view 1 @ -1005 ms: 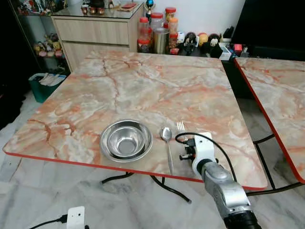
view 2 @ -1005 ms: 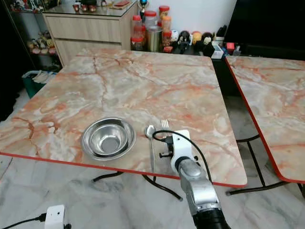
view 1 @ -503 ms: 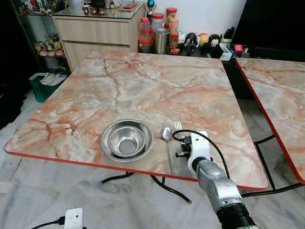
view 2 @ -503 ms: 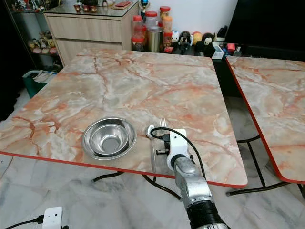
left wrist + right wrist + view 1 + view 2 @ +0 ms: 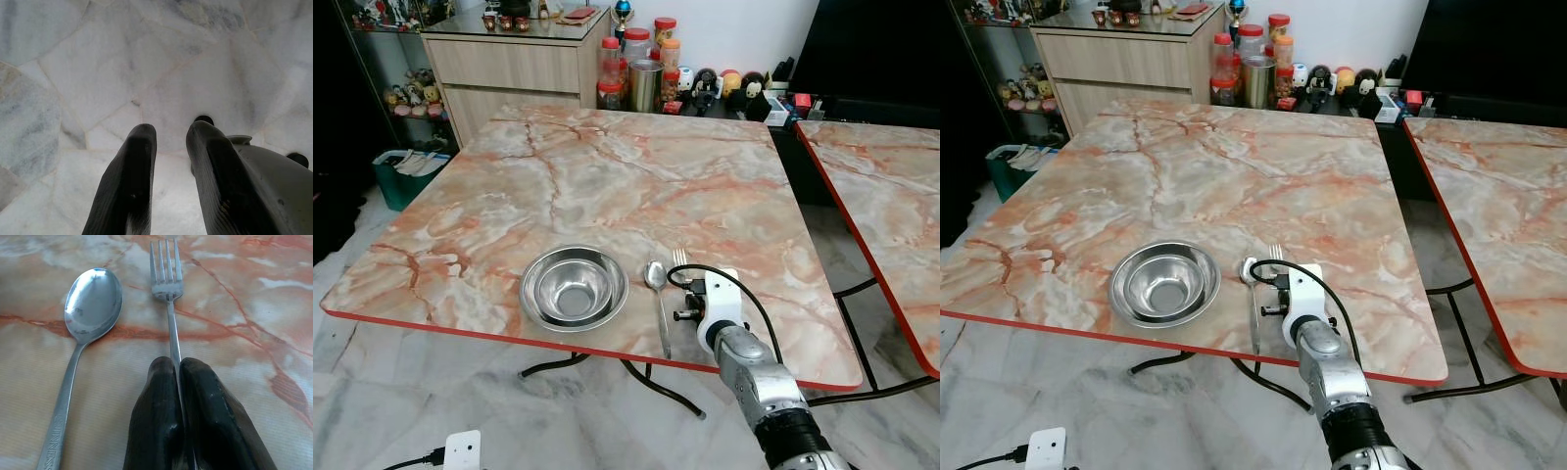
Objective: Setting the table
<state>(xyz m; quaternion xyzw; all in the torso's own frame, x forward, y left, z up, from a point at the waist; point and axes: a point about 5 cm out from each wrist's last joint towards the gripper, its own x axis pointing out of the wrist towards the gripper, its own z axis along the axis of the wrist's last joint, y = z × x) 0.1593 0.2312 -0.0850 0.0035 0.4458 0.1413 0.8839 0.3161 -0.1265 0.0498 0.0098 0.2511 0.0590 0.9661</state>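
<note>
right tool (image 5: 177, 369) pinched on fork (image 5: 166, 269) handle | fork: slim silver, four tines, flat on desk (image 5: 607, 166) near front edge, beside spoon (image 5: 93, 298) | left tool (image 5: 168, 142) narrowly parted

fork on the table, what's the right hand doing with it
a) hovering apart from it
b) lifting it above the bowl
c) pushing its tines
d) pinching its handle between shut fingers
d: in the right wrist view the right hand has both black fingers closed on the handle of the fork, which lies beside the spoon.
</note>
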